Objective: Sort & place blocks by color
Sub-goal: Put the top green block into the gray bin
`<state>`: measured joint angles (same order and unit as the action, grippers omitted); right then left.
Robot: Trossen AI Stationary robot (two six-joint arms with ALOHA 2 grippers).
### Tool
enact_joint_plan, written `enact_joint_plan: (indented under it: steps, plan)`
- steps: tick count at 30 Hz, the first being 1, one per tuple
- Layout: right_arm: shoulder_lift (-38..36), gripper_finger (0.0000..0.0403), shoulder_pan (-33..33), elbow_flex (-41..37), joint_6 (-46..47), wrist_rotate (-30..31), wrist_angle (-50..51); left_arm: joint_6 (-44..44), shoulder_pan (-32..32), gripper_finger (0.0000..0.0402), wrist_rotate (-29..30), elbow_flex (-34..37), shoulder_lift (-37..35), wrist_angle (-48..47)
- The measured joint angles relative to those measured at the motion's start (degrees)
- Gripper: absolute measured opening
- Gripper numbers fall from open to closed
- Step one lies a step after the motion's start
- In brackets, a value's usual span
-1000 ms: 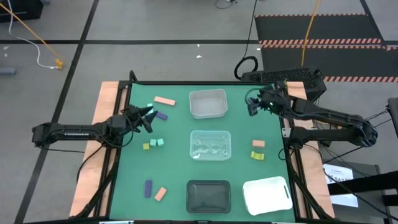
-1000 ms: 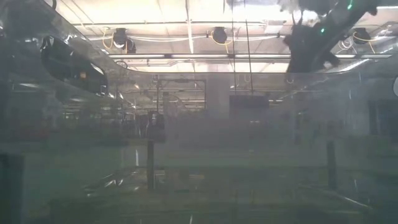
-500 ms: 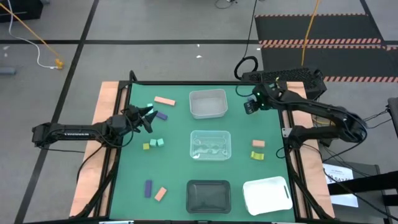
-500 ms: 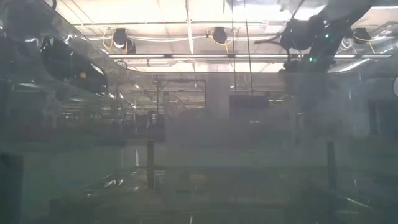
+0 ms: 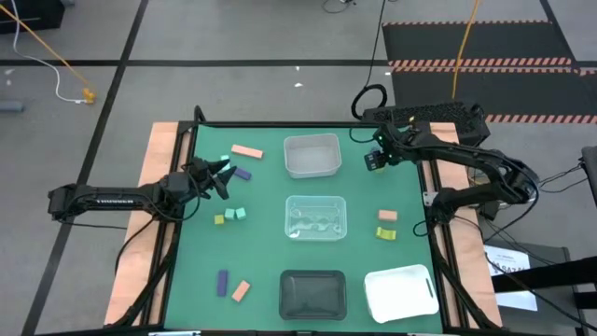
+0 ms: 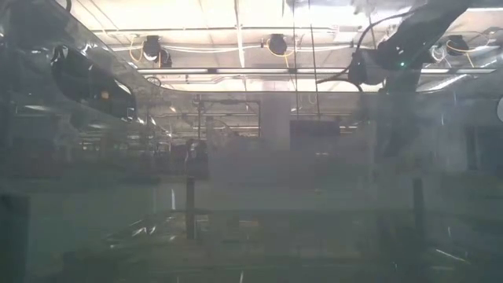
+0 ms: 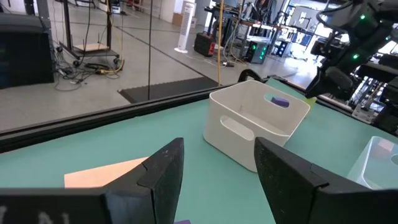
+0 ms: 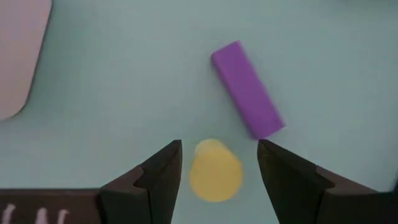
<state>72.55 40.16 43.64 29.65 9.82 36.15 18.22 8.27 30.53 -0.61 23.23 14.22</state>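
Blocks lie scattered on the green desk (image 5: 261, 280). The right gripper (image 8: 216, 163) hovers near the desk's far right corner, fingers spread and empty, over a purple block (image 8: 247, 89) and what seems a yellow piece (image 8: 215, 170). Closing here could catch only the yellow one. The left gripper (image 7: 214, 171), open and empty, waits by a salmon block (image 7: 106, 172).

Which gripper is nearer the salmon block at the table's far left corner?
Left. The left gripper hovers just beside and below the salmon block in the high view, fingers open. The right gripper is across the table, beyond the frosted tray.
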Motion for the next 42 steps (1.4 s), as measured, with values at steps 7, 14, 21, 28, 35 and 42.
enact_joint_plan:
  steps: [7, 14, 21, 28, 35, 42]
  plan:
    - [3.67, 0.0202, 0.0, -0.04, 1.02, -0.84, -1.23, 0.0, 0.0, 0.0198, 0.01, -0.01, 0.01, -0.01]
    - [6.0, 0.013, 0.0, -0.02, 0.71, -1.03, -1.14, -0.01, 0.0, 0.0198, 0.0, -0.01, 0.01, -0.01]
    - [4.92, 0.0111, -0.03, -0.04, 0.53, -6.99, -0.67, 0.0, 0.0, 0.0198, -0.01, -0.01, 0.0, 0.0]
    - [-0.77, 0.0111, -1.6, -0.11, -1.02, -16.57, -7.61, 0.01, 0.0, 0.0198, -0.01, -0.01, 0.0, -0.01]
    - [-4.42, 0.0111, -3.78, -0.09, 0.76, -20.1, -26.46, -0.01, 0.0, 0.0198, 0.01, 0.01, 0.0, 0.0]
    - [-1.46, 0.0111, -6.98, -0.02, 0.76, -20.58, -43.96, 0.01, 0.0, 0.0198, 0.01, -0.01, 0.0, 0.0]
